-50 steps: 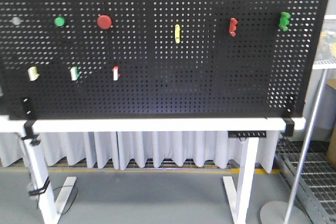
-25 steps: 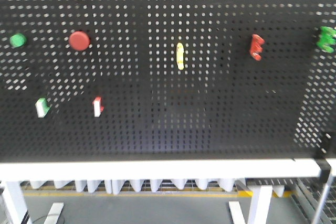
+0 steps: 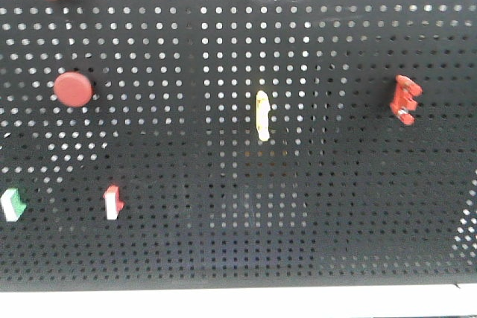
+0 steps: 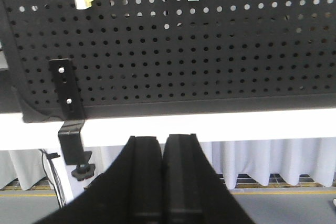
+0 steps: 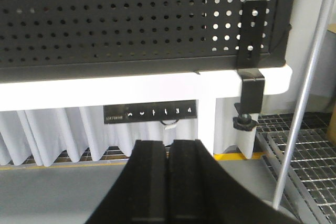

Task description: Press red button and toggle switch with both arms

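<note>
My left gripper (image 4: 164,145) has its jaws pressed together on nothing, low in front of the white table edge (image 4: 236,124). My right gripper (image 5: 169,150) is pressed together too. On the black pegboard (image 3: 335,206) the red toggle switch (image 3: 405,100) sits far right, slightly tilted as far as the soft focus shows. A round red button (image 3: 73,89) is at the left, well apart, with a yellow lever (image 3: 261,115) between them.

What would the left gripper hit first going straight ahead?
The left gripper would likely meet the white table edge, or the bare pegboard just above it; depth is unclear.
</note>
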